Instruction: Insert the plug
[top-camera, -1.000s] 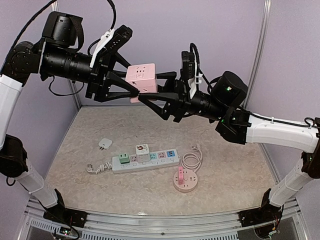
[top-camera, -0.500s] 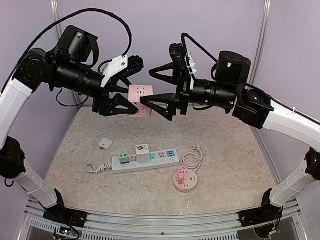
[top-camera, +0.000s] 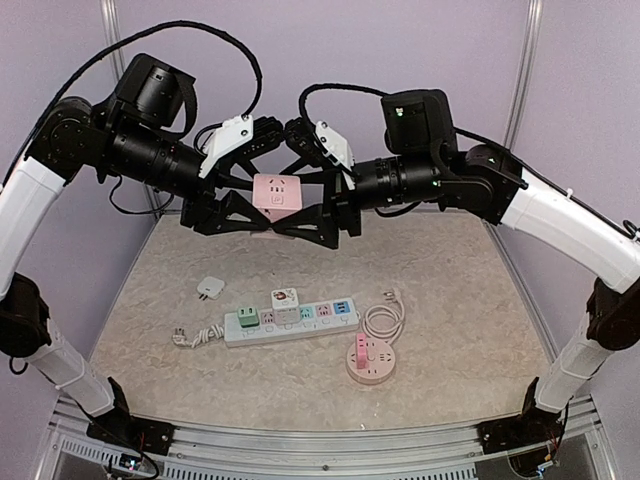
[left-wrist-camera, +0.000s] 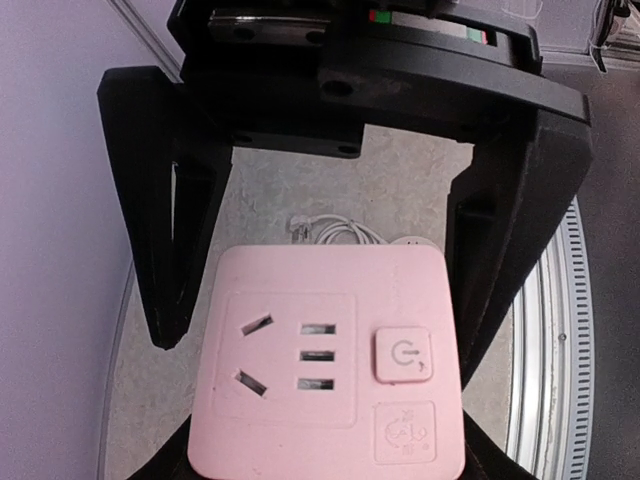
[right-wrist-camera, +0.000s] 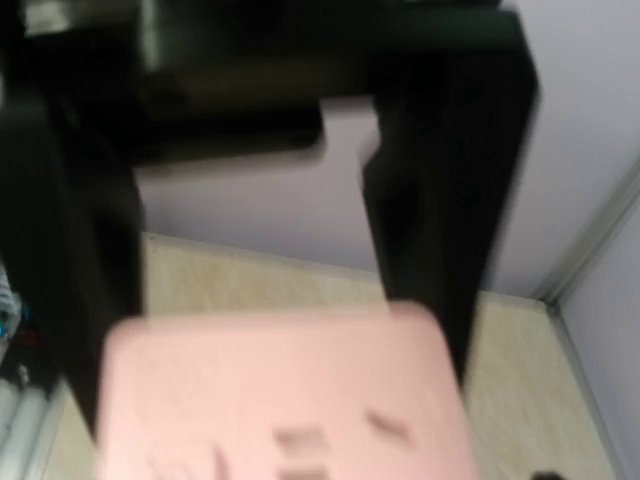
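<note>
A pink cube plug adapter hangs in mid-air above the table, its socket face and power button filling the left wrist view. My left gripper is shut on it, one black finger on either side. My right gripper faces it from the right with its jaws spread wide around the same cube. The right wrist view is blurred and shows the cube between its fingers, with no clear clamp on it. A white power strip lies on the table below.
The strip carries a green plug, a white one and coloured sockets. A small white plug lies to its left. At the front right sits a pink round socket with a coiled white cable. Lilac walls enclose the table.
The right gripper let go of the cube, drew back open, then came in around it again. The left arm shifted the cube down and slightly left, still holding it.
</note>
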